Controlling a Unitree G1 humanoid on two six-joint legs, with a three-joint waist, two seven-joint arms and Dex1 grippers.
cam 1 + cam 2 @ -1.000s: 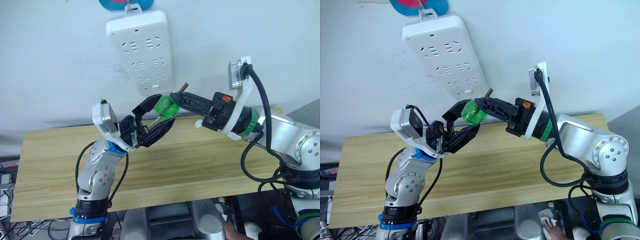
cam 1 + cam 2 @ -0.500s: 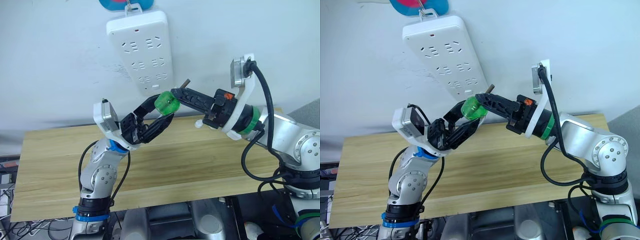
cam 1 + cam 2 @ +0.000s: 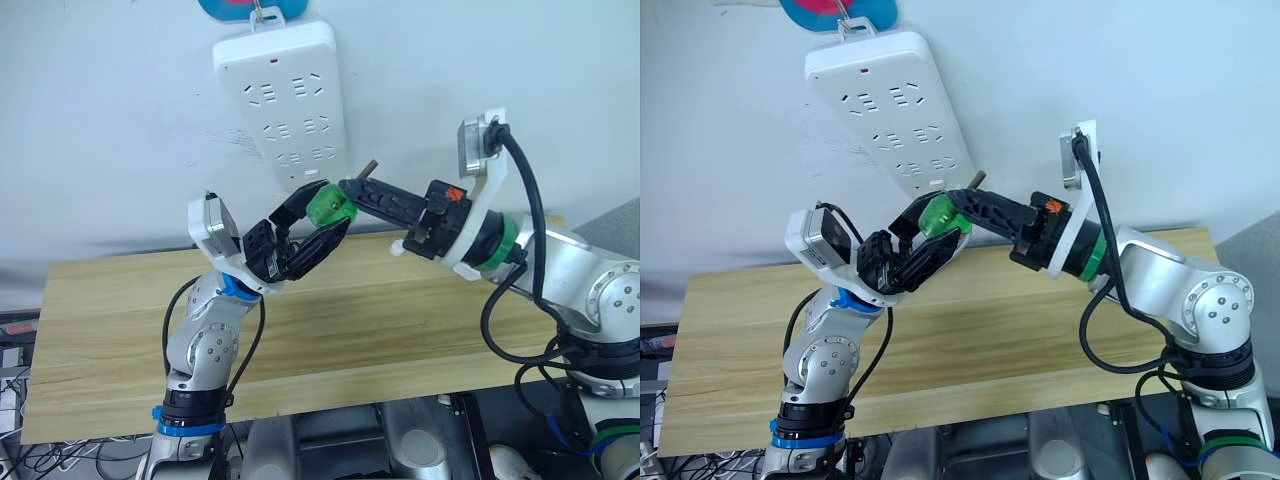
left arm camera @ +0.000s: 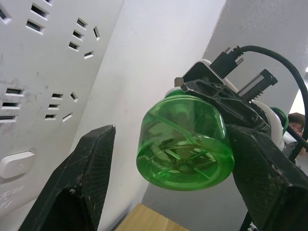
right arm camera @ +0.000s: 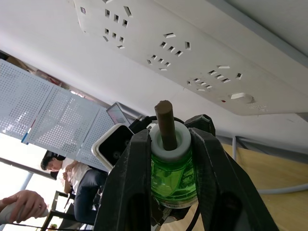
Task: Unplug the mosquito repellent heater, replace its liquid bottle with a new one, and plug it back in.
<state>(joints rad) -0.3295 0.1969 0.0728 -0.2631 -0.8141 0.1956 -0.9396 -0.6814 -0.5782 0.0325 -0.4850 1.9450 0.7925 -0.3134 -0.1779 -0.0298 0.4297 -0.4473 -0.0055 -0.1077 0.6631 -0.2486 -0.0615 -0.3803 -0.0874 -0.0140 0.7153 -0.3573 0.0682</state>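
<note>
White wall and wooden table (image 3: 400,320), with a green bottle held up between two grippers just below a hanging power strip (image 3: 285,95).

The right gripper (image 3: 345,192) is clamped on the liquid bottle (image 3: 330,206) at its neck, dark wick pointing up toward the strip. The left gripper (image 3: 318,212) is spread wide around the bottle's base, one finger on each side, and I cannot tell whether either finger touches it. My worry is the handover: if the right fingers let go before the left ones close squarely on the round, smooth body, the bottle could slip and drop to the table, or tilt and knock its wick against the strip. No brand, label or readable writing shows on bottle or strip; the heater's whereabouts cannot be told.
</note>
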